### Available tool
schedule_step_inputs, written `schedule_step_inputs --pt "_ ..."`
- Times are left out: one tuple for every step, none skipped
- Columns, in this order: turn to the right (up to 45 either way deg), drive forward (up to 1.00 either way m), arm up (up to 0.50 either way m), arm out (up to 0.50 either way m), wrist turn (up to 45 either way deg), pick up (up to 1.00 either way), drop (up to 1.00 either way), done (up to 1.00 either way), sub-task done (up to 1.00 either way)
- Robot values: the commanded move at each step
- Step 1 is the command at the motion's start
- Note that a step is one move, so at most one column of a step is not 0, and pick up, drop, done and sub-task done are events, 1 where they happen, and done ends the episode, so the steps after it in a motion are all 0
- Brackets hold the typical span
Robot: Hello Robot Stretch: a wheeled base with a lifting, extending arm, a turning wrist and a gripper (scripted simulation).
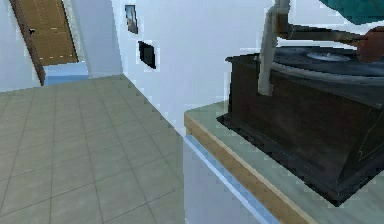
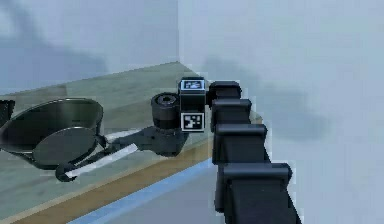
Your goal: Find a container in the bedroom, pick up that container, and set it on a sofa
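Step in hand: The pick-up, as I judged it. The arm [image 2: 245,150] lay stretched over the table [image 2: 120,85], with the end effector [image 2: 88,158] at a dark, bowl-shaped container [image 2: 50,125].
Container: It sat rim up on the table top, to the left of the arm and not far from the table's wooden near edge.
End effector: Its fingers pointed at the bowl's near side. Whether they touched it, how they were set, or whether they held anything, I could not tell.
Next move: It seemed to call for a sure hold on the rim, then a straight lift clear of the table before the arm drew back. The sofa had yet to be found.
Edges: The table's lip ran just below the fingers, so a sideways nudge might have slid the bowl toward the drop.
Gramophone [image 1: 310,110]: It stood dark and bulky on the table at the right, close to the corner. I judged it something to keep clear of when turning.
Open room: The tiled floor [image 1: 80,140] lay free on the left and ran to a wooden door [image 1: 48,30] at the far left.
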Motion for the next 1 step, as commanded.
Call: schedule_step_inputs --pt "0.0 0.0 0.0 0.0 -45.0 0.0 0.0 0.0 0.0"
